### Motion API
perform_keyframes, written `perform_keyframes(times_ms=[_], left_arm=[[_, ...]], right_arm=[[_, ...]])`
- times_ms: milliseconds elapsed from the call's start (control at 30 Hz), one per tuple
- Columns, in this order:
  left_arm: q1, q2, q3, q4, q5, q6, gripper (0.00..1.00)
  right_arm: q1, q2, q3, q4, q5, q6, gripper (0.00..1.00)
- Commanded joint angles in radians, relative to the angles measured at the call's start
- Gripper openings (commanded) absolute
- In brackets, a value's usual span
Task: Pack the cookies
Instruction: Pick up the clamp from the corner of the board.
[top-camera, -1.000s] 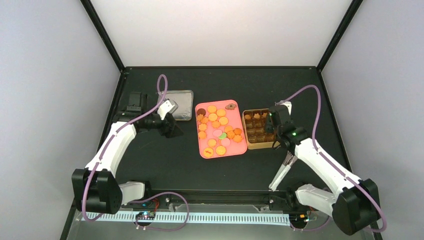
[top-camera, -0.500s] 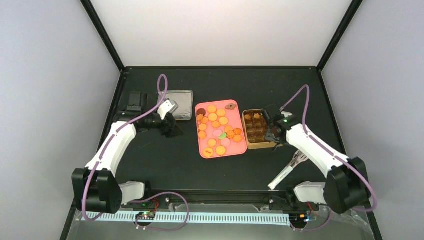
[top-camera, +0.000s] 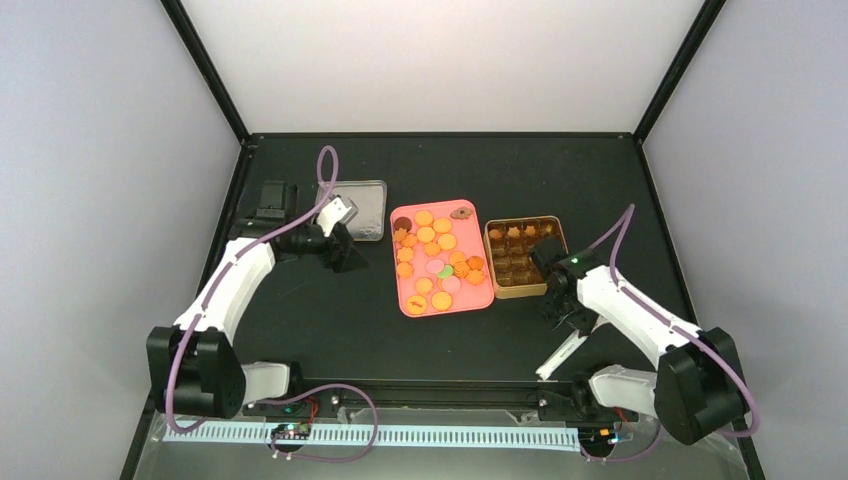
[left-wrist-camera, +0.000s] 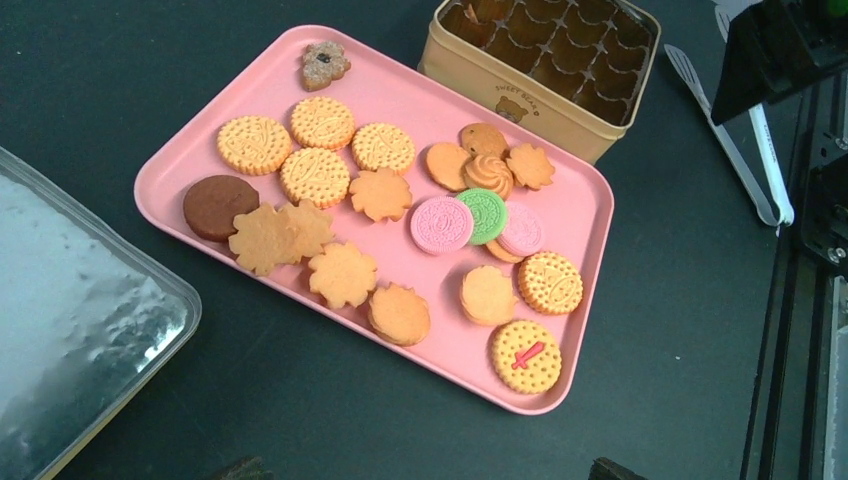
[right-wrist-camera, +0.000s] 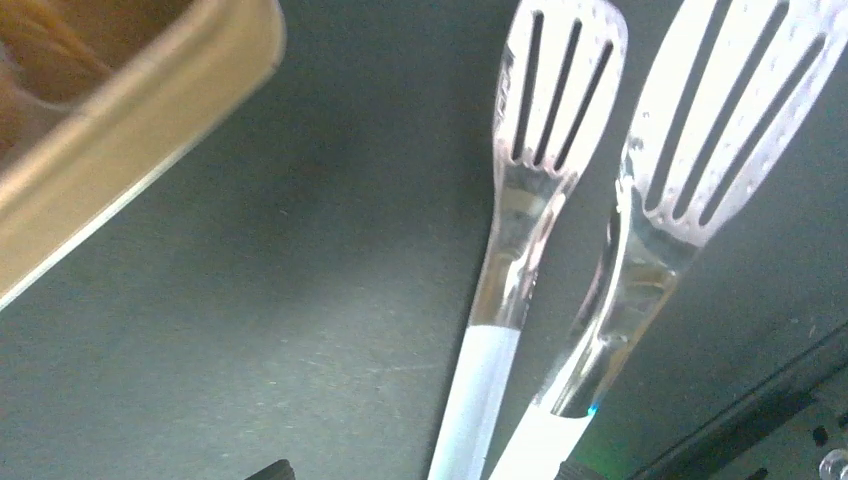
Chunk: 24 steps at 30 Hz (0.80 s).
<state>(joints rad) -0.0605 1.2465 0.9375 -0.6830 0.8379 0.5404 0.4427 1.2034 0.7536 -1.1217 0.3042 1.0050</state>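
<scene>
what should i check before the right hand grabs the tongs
1. Right hand open: ok
2. Tongs lying free on the table, clear of the gold tin: ok
3. White handles within the hand's span: ok
4. Gap from hand down to tongs: cannot tell
5. Tin lid off, cups showing: ok
6. Cookies uncovered on the pink tray: ok

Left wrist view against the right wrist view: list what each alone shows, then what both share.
Left wrist only: the pink tray with the cookies on it, and a silvery metal lid beside it. Right wrist only: nothing new, just the slotted blades of the tongs close up. Both: the tongs, the gold tin and the dark table.
</scene>
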Motion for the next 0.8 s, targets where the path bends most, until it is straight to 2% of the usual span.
perform_keyframes(times_ms=[0,133,300,600,767], left_arm=[[-0.003,0.028,0.067,-0.007,0.017,0.045,0.85],[-0.003,0.060,0.088,-0.027,0.013,0.050,0.85],[-0.004,0.056,0.087,-0.026,0.012,0.053,0.85],[-0.002,0.051,0.113,-0.048,-0.022,0.057,0.85],[-0.003,0.048,0.125,-0.061,-0.022,0.057,0.85]], right_arm=[[-0.004,0.021,-0.049,0.004,-0.017,0.092,0.69],[-0.005,0.034,-0.090,0.013,0.025,0.128,0.68],[-0.006,0.022,-0.133,0.071,0.022,0.165,0.61],[-0.005,0.016,-0.184,0.189,0.030,0.164,0.29],[-0.005,-0.005,-0.184,0.192,0.035,0.155,0.13]])
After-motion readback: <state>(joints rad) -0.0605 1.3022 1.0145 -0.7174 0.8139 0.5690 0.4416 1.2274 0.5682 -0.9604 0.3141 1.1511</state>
